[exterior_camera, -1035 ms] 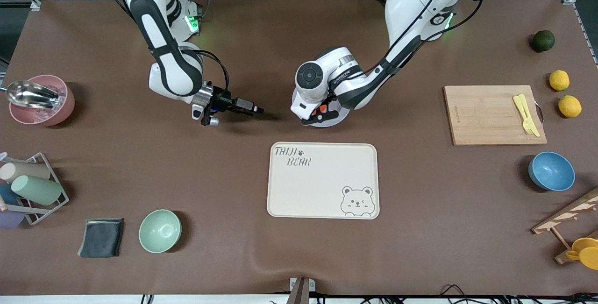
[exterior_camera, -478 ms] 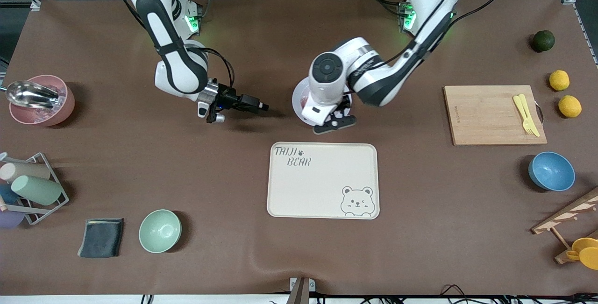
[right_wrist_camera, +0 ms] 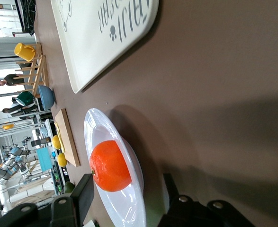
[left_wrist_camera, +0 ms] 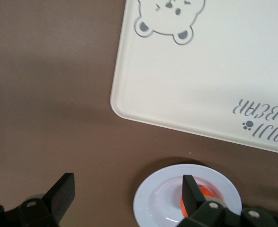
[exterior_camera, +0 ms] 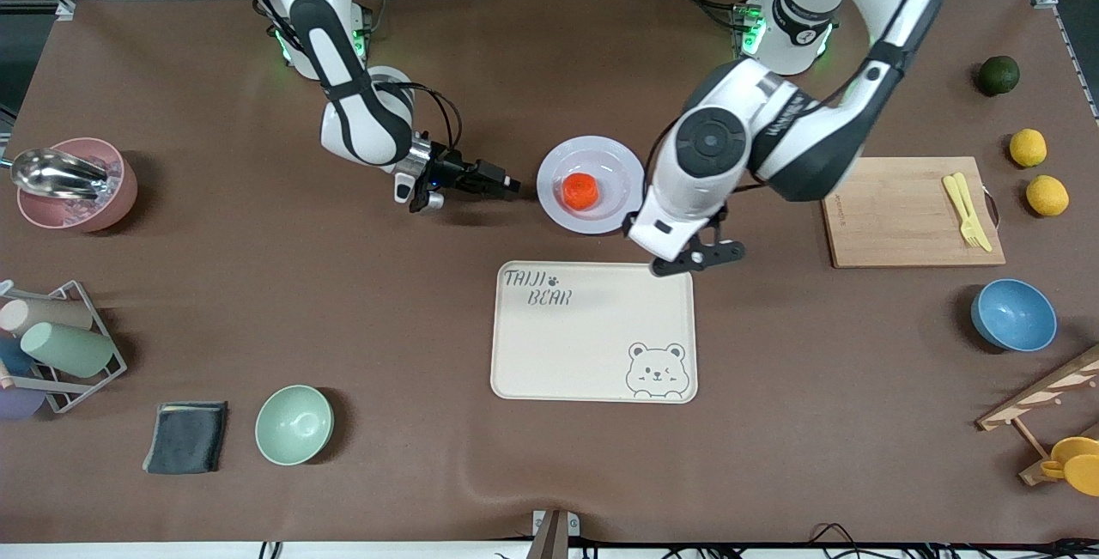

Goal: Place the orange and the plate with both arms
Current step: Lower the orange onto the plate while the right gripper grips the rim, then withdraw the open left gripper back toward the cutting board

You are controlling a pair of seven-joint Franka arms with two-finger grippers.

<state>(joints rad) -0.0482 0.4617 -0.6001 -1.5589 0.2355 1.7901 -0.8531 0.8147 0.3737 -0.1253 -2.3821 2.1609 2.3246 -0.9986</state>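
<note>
The orange (exterior_camera: 580,190) sits in the middle of the pale plate (exterior_camera: 618,166), which rests on the table just farther from the front camera than the bear tray. My left gripper (exterior_camera: 697,258) is open and empty, over the tray's corner beside the plate. In the left wrist view its gripper (left_wrist_camera: 128,176) is wide open above the plate (left_wrist_camera: 162,198), and one finger half hides the orange (left_wrist_camera: 206,193). My right gripper (exterior_camera: 506,185) is low beside the plate's rim toward the right arm's end. The right wrist view shows this gripper (right_wrist_camera: 127,178) open, close to the plate (right_wrist_camera: 94,127) and orange (right_wrist_camera: 110,165).
The cream bear tray (exterior_camera: 592,344) lies nearer the camera than the plate. A wooden cutting board (exterior_camera: 893,215) with a yellow fork, a blue bowl (exterior_camera: 1013,314), two lemons and a lime lie toward the left arm's end. A green bowl (exterior_camera: 294,424), cloth, cup rack and pink bowl (exterior_camera: 75,184) lie toward the right arm's end.
My left gripper let go of the orange and moved off the plate toward the tray's corner, uncovering plate and orange. My right gripper moved closer to the plate's rim.
</note>
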